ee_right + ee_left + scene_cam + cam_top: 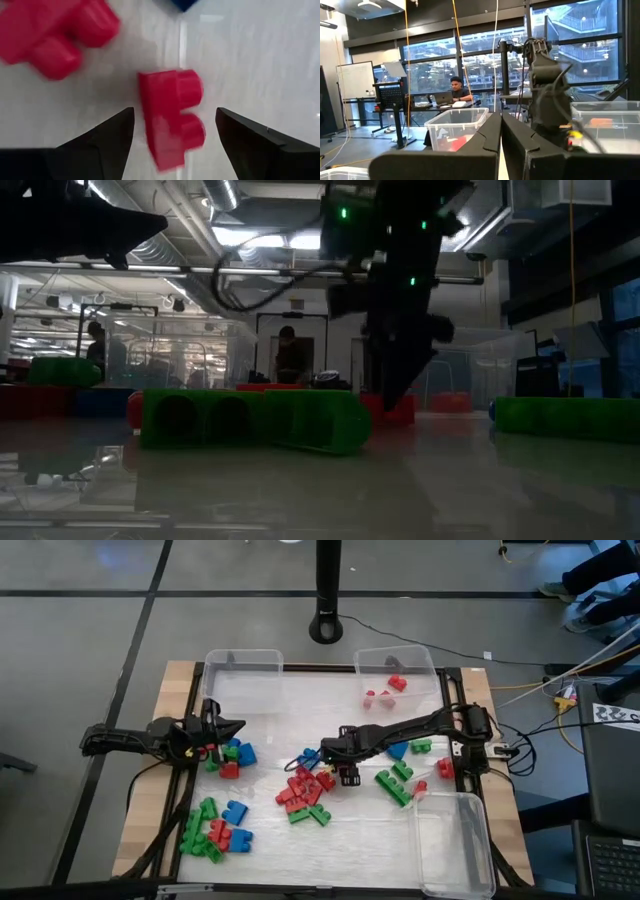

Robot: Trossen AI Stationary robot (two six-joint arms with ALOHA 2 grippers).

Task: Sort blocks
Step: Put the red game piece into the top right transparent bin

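Looking down on the worktop (330,840), we see three clear bins (243,668) at its edges, one holding a few red pieces. Our right arm reaches to the middle, its gripper (175,137) over the central heap of blocks (305,795), fingers (107,137) spread wide either side of a red block (172,117) lying between them, not touching it. Our left gripper (232,727) waits at the left side above a small cluster, fingers pressed together and holding nothing. More blocks lie scattered at the near left and right.
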